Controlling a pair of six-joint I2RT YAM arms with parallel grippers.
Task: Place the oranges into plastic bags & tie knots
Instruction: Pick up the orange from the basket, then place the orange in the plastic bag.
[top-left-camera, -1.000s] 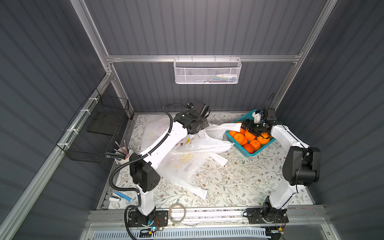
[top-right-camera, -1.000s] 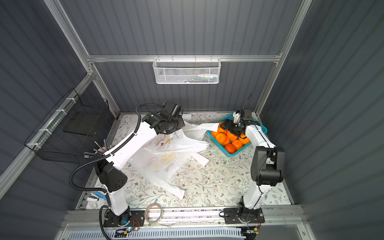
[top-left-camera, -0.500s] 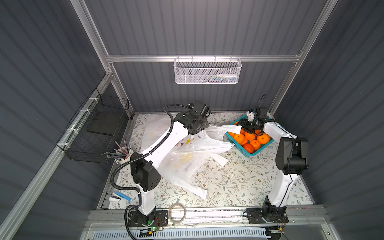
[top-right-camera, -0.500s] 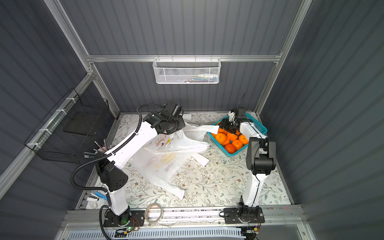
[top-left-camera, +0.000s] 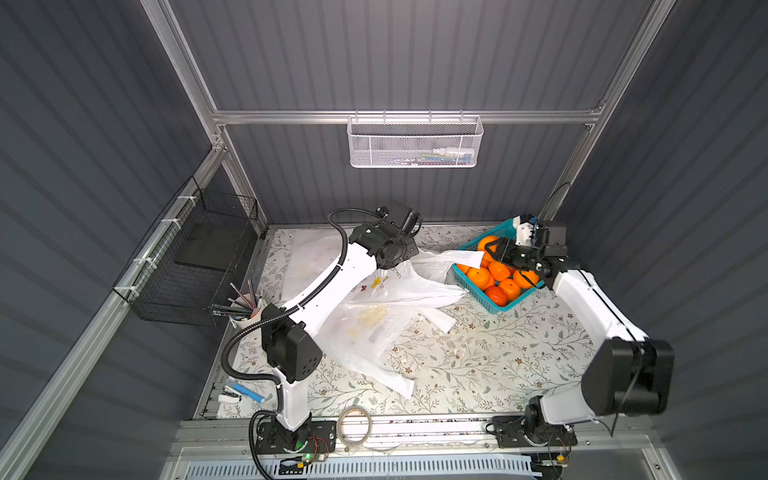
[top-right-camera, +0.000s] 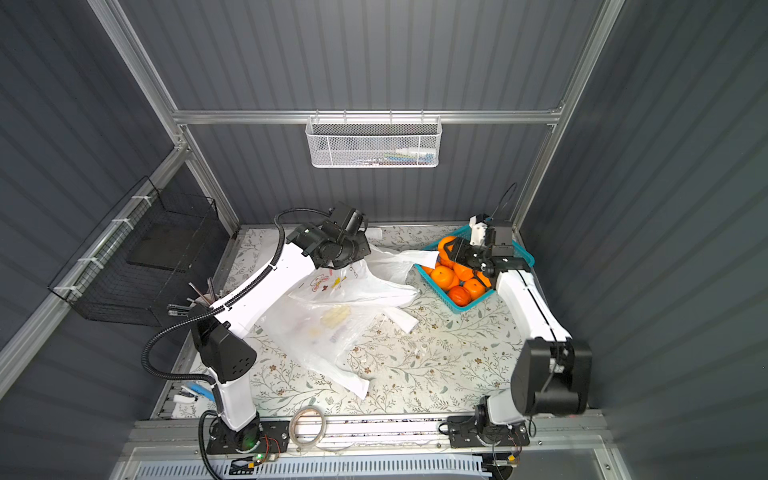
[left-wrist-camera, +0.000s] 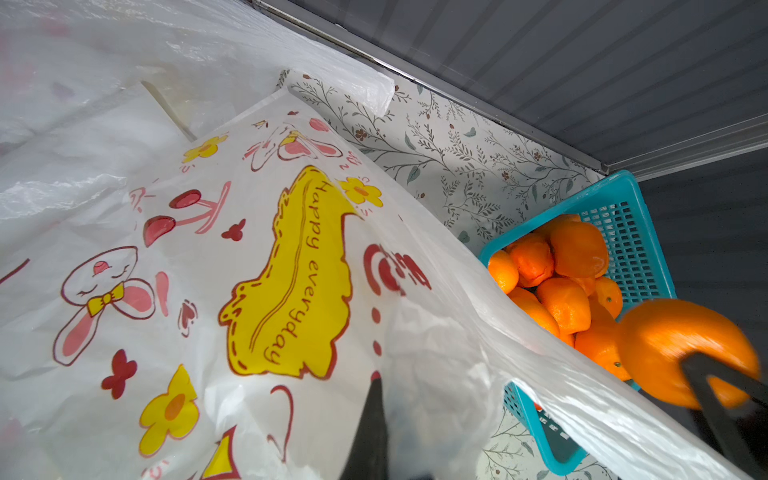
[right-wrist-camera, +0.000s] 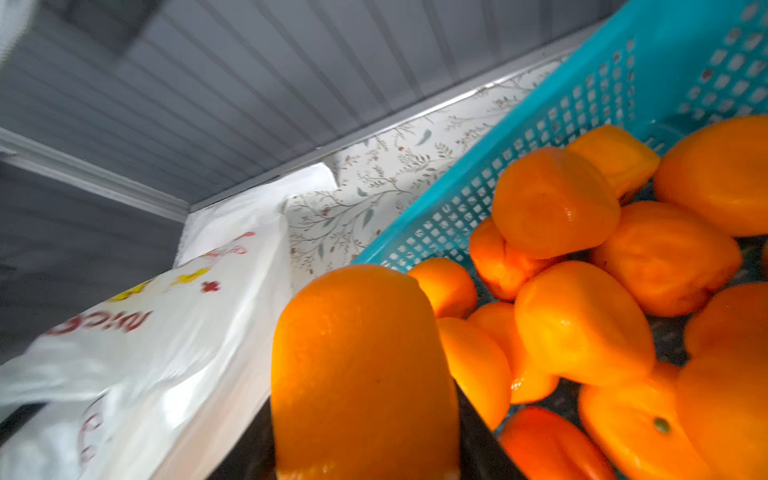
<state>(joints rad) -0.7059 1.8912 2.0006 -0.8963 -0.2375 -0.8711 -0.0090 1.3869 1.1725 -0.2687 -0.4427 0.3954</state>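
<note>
Broadly: floral surface (top-left-camera: 478, 365) carried printed bag (top-left-camera: 407, 286), mouth raised beside teal basket (top-left-camera: 494, 308) of oranges (top-left-camera: 498, 270). Left end effector (left-wrist-camera: 370, 419) pressed together, pinching bag rim. Right end effector (top-left-camera: 494, 249), nearer, clamped one orange (right-wrist-camera: 365, 365) above basket; bag mouth lay toward left arm.

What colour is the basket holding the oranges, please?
Teal, a plastic lattice basket; clearest in the left wrist view.

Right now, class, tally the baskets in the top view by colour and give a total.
Teal basket: 1
White mesh basket: 1
Black wire basket: 1
Total: 3
</note>
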